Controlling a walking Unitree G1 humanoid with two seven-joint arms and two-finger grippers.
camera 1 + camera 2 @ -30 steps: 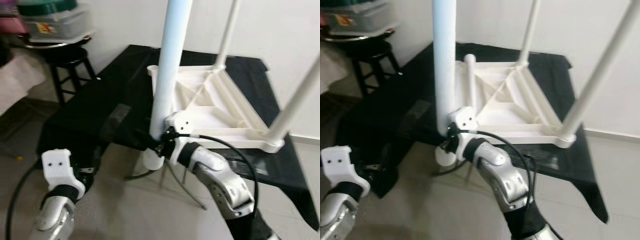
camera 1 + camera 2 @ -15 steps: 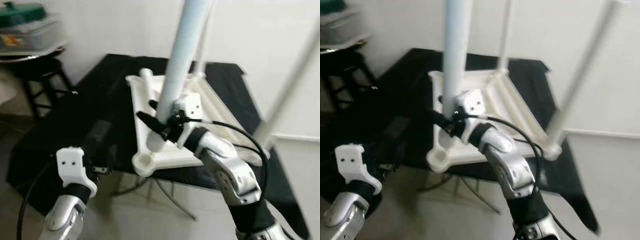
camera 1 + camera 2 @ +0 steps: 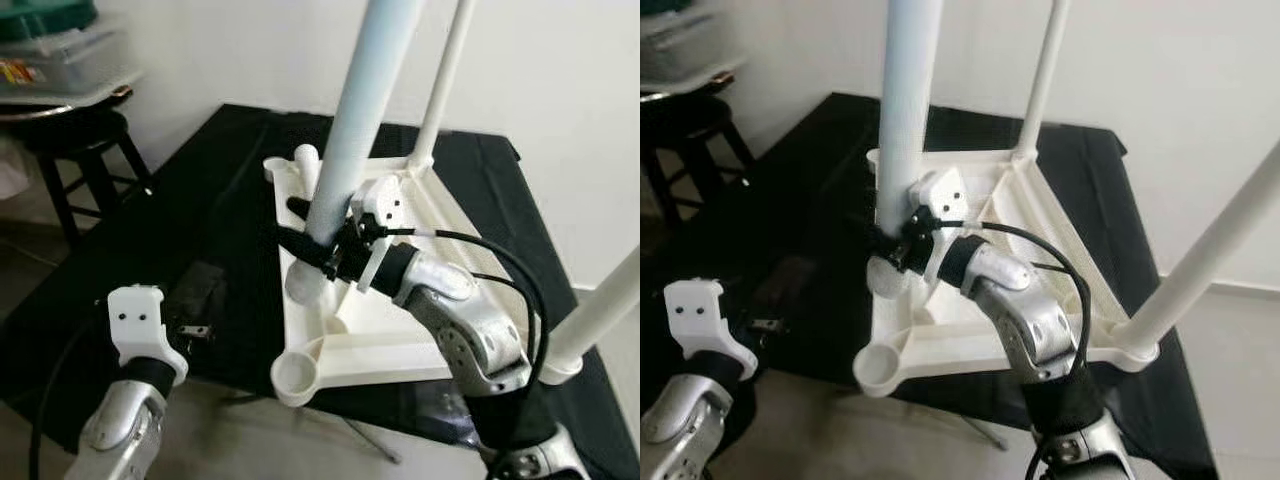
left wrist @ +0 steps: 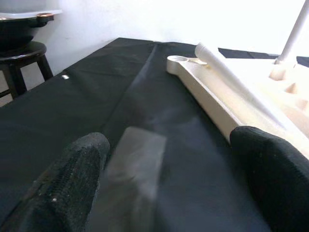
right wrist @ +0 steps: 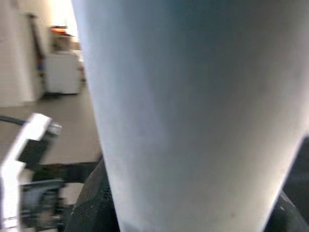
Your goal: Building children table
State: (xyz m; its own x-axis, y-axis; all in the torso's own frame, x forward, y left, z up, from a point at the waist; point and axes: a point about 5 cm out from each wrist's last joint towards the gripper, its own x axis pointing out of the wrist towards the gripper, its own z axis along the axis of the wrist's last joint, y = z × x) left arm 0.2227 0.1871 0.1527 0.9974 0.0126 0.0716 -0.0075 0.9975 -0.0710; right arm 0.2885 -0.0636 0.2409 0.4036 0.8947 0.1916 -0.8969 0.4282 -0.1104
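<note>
A black cloth-covered table point(image 3: 180, 230) stands against a white wall, with a dark stool point(image 3: 75, 150) off to the robot's left. On the cloth lies the white plastic tabletop point(image 3: 350, 335), upside down with its ribbed underside showing; two legs already stand up from its far and right corners, another loose leg point(image 4: 231, 82) lies along its far-left edge, and an empty round socket point(image 3: 298, 374) gapes at the near corner. The right gripper point(image 3: 318, 250) is clamped around the low end of a pale upright leg point(image 3: 365, 110), whose foot hangs over the tray's left side, short of that socket. The left gripper point(image 4: 169, 183) hovers low over the cloth beside the tabletop, its fingers spread wide and holding nothing. The leg looks like a light, stiff, hollow tube with a smooth, likely slippery skin; a grip near the bottom, as here, should give the best control for steering the end into the socket.
</note>
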